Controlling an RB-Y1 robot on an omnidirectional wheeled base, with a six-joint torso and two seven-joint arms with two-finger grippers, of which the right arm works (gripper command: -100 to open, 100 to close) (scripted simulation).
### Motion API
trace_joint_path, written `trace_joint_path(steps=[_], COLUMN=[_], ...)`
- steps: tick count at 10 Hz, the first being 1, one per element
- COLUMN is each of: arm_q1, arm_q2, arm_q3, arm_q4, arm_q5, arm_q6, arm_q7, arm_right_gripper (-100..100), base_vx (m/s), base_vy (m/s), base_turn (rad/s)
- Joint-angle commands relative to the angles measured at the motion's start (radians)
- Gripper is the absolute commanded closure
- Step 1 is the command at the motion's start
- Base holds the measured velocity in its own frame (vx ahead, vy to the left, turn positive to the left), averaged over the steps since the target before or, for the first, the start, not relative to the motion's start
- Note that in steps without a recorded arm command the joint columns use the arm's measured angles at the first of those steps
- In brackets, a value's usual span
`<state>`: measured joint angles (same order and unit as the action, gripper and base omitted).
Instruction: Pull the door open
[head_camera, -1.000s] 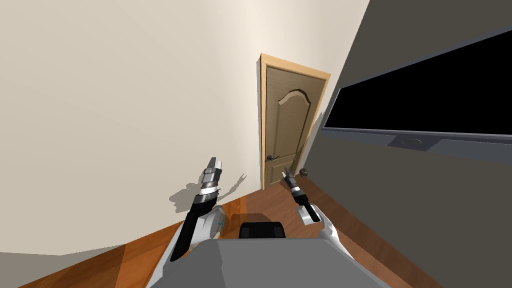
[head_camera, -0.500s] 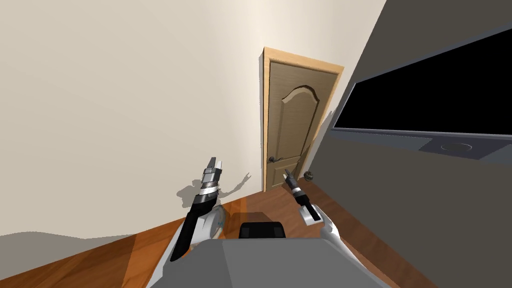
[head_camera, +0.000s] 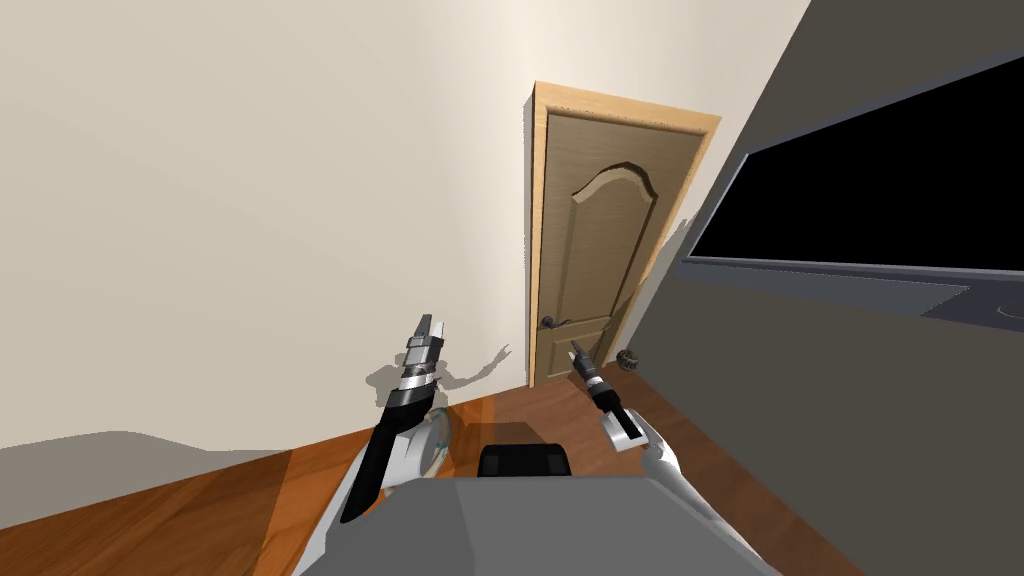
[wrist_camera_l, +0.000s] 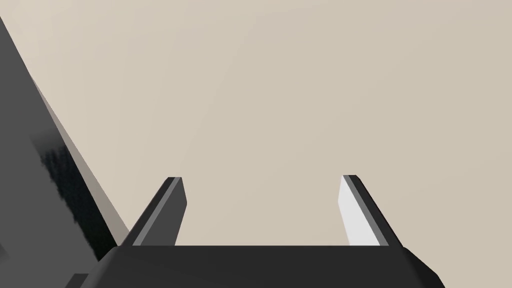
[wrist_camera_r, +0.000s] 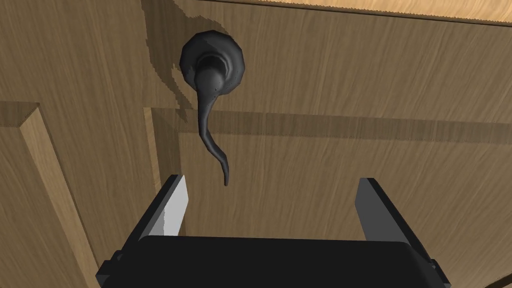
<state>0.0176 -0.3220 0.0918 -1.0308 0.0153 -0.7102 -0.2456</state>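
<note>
Just beyond the right jaws, spread wide, hangs the door handle (wrist_camera_r: 212, 95).

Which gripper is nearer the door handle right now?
Right. The right gripper faces the door, fingers open, the tip of the handle just ahead, untouched. The left gripper points at the cream wall beside the door.

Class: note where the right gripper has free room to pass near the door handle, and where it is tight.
Free: bare door face between the lever tip and the farther finger of the right gripper. Tight: the lever tip sits close to its other finger.
</note>
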Motion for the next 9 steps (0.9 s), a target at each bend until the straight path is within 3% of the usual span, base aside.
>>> trace_joint_path(steps=[1, 7, 9], arm_q1=[-0.007, -0.055, -0.054], arm_q2=[-0.014, -0.046, -0.043], arm_q3=[0.002, 0.009, 0.009], arm_q4=[0.030, 0.162, 0.166], arm_q5=[-0.003, -0.011, -0.011], arm_q6=[0.002, -0.004, -0.005], arm_q7=[-0.008, -0.027, -0.024], arm_right_gripper=[-100, -100, -100], base_vx=[0.068, 0.058, 0.038], base_vy=[-0.050, -0.041, -0.031], base_turn=[0.110, 0.092, 0.037])
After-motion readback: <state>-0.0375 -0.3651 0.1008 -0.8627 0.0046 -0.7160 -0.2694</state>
